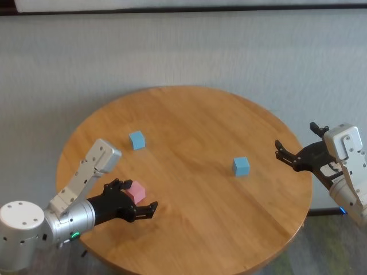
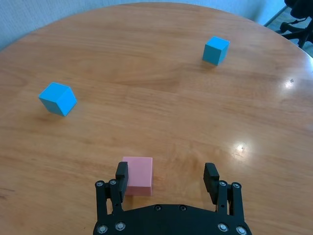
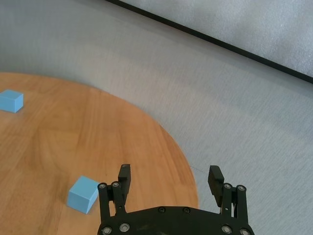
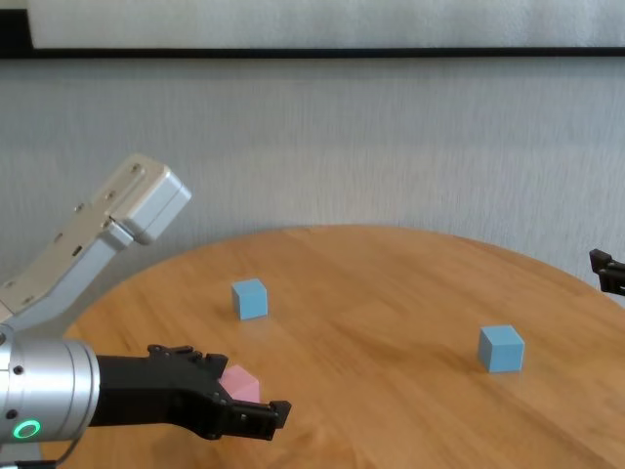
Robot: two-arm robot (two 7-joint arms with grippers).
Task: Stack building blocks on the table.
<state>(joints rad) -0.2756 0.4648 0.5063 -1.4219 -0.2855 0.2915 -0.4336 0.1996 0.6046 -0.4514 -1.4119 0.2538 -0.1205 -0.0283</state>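
pale pink matte cube (image 2: 138, 175): on the round honey-brown wood-grain table (image 1: 195, 143), near-left part, between the left gripper's fingers, touching one
left gripper (image 2: 169, 177): fingers spread wide, not clamped; the left wrist view shows the gap on the far side of the cube
light blue cubes: one (image 1: 136, 140) back-left, one (image 1: 241, 166) right of centre, well apart
right gripper (image 3: 170, 175): fingers apart, nothing between them, over the table's right edge; chest view shows just its tip
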